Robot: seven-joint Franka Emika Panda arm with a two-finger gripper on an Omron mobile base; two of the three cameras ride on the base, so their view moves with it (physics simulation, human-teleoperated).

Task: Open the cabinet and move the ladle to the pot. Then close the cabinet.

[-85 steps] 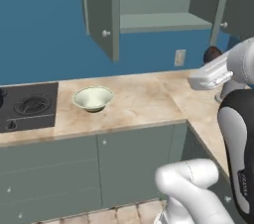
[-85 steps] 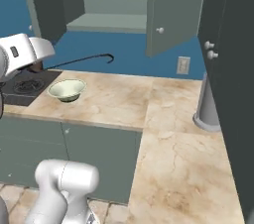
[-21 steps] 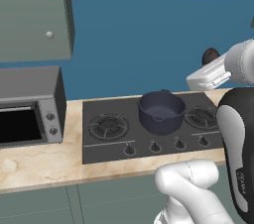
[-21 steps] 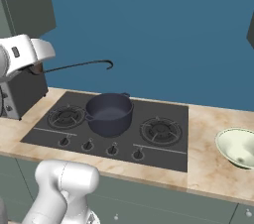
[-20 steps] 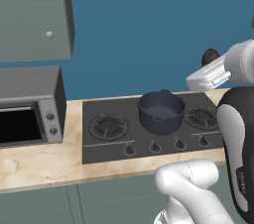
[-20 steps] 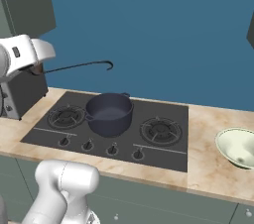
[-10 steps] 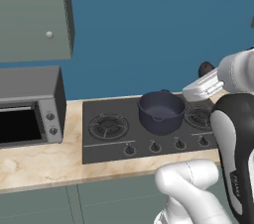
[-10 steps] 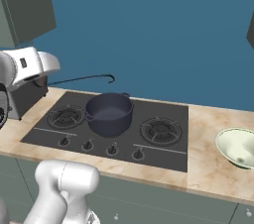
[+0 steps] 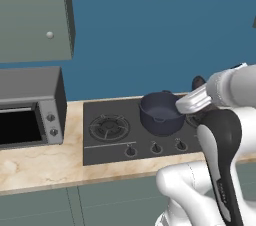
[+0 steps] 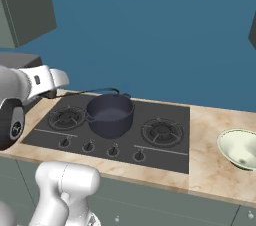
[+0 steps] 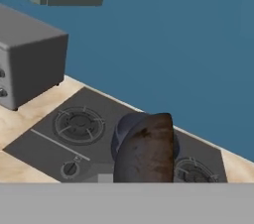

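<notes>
Left base view: stove [image 9: 112, 142], black, set into a pale marbled counter [image 9: 40, 162], with a row of knobs along its front edge. Pot [image 9: 161, 114], dark navy, round, stands on the stove between two burners. Ladle [image 9: 198, 82], dark cup head just visible above the white arm, to the right of the pot. Oven [image 9: 27, 106], grey, with a dark window, sits on the counter left of the stove. Cabinet [image 9: 32, 15], grey-green, hangs above the oven; round pale knob on its door.

Right base view: pot [image 10: 110, 115] at centre of the stove [image 10: 165, 145]. Ladle [image 10: 97, 90] is held level above the stove's back left, thin handle running from the arm's end toward the pot, its far tip just behind the pot's rim. Bowl [image 10: 240, 148], pale green-white, rests on the counter well right of the stove.

Hand view: ladle [image 11: 145, 151], dark rounded cup seen close, in front of the pot [image 11: 124, 131] below.

Gripper [image 10: 56, 86]: jaws narrow, clamped on the ladle's handle.
</notes>
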